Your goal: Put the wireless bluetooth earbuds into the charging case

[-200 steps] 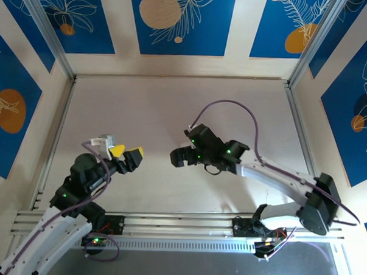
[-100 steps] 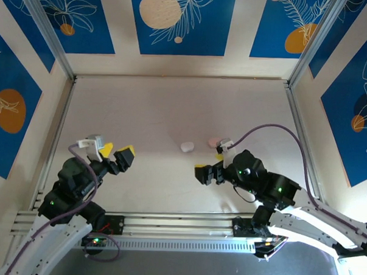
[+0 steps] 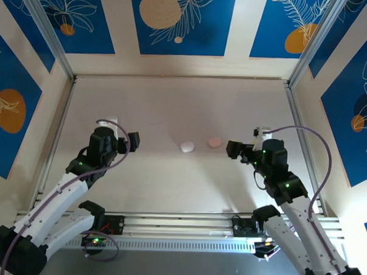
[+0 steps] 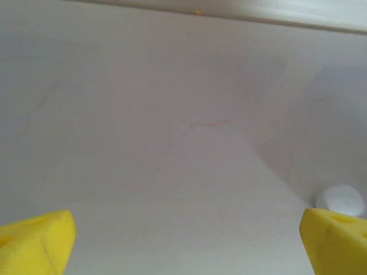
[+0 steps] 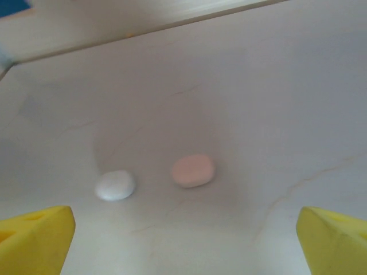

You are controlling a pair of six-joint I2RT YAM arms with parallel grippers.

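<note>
Two shut pebble-shaped charging cases lie mid-table, a white one [image 3: 187, 147] and a pale pink one [image 3: 214, 142] to its right. The earbuds are out of view. My left gripper [image 3: 130, 141] hovers left of the white case, open and holding nothing. My right gripper [image 3: 234, 149] hovers right of the pink case, also open and holding nothing. In the right wrist view the white case [image 5: 115, 184] and pink case [image 5: 193, 170] lie ahead of the wide-apart yellow fingertips [image 5: 34, 238]. The left wrist view catches the white case [image 4: 341, 200] just above its right yellow fingertip [image 4: 338, 240].
The pale table [image 3: 172, 106] is fenced by aluminium rails on the left [image 3: 54, 138] and right [image 3: 302, 142], with a wall at the back [image 3: 180, 64]. A rail [image 3: 179, 225] carries both arm bases along the near edge.
The right arm has swung off the table's middle to the right, uncovering both cases. The left arm has moved a little forward. Both grippers have stayed open.
</note>
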